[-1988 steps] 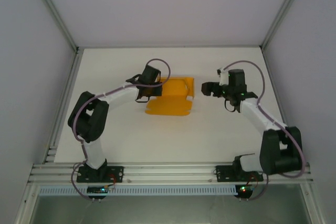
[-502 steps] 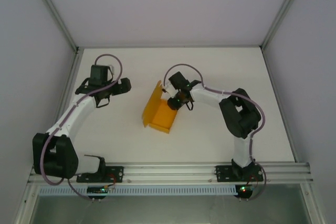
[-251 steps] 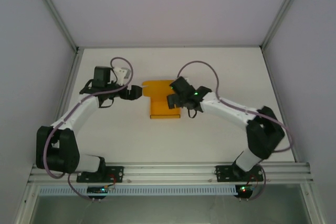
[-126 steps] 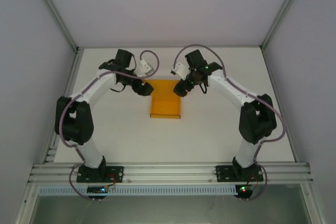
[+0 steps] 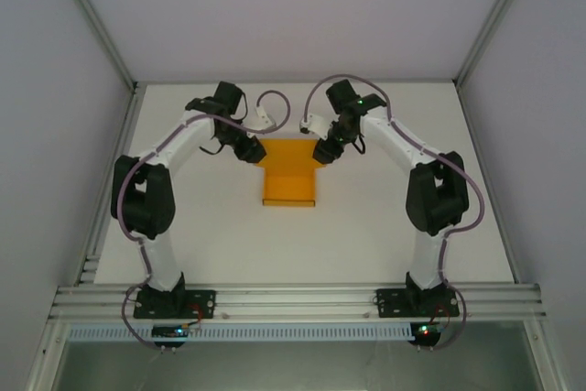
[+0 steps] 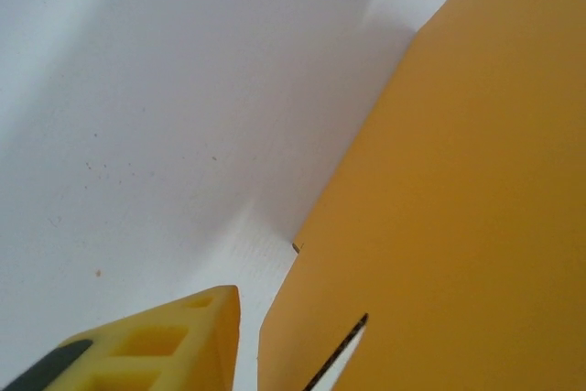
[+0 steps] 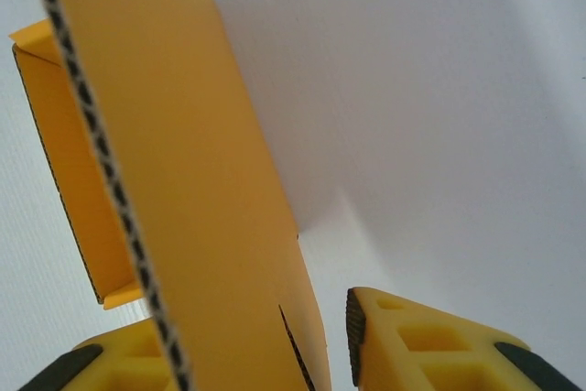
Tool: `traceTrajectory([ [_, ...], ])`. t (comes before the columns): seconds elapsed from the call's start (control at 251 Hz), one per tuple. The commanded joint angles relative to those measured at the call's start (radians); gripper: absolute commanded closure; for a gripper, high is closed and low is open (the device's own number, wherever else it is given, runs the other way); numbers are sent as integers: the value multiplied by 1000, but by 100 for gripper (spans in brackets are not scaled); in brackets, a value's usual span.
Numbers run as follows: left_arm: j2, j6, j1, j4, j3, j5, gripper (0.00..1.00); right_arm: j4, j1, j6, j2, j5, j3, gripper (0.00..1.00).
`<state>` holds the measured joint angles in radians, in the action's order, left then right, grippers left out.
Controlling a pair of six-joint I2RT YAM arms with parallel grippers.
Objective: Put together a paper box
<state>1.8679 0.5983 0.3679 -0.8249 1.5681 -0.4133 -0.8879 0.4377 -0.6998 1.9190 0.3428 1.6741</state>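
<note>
Near the worktop's (image 5: 385, 226) middle lies the orange paper box (image 5: 288, 182), the right gripper (image 5: 323, 150) loosely straddling a raised flap (image 7: 183, 180) and the left gripper's (image 5: 249, 149) hold impossible to tell; an uneven pinch could crease or skew the thin card.

Count being logged. One orange paper box (image 5: 288, 176) is being seen, on one white table (image 5: 366, 226). Two arms are being counted: left arm (image 5: 179, 146), right arm (image 5: 403, 148). One gripper is being carried per arm, two in total: left gripper (image 5: 249, 150), right gripper (image 5: 325, 148). Two purple cables are being counted: left cable (image 5: 273, 93), right cable (image 5: 343, 78). Two yellow fingers (image 7: 430, 345) are being shown in the right wrist view, one yellow finger (image 6: 156, 345) in the left wrist view.
</note>
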Motion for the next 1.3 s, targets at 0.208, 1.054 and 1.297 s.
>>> traceTrajectory([
  [0.208,17,-12,26,-9,28,16,100,-34,1,-38,30,23,30,86],
  [1.054,6,-1036,156,418,-41,488,100,627,94,1192,-54,-572,-140,100],
  [1.297,52,-1228,167,599,-97,486,100,745,150,1288,18,-646,-175,99],
])
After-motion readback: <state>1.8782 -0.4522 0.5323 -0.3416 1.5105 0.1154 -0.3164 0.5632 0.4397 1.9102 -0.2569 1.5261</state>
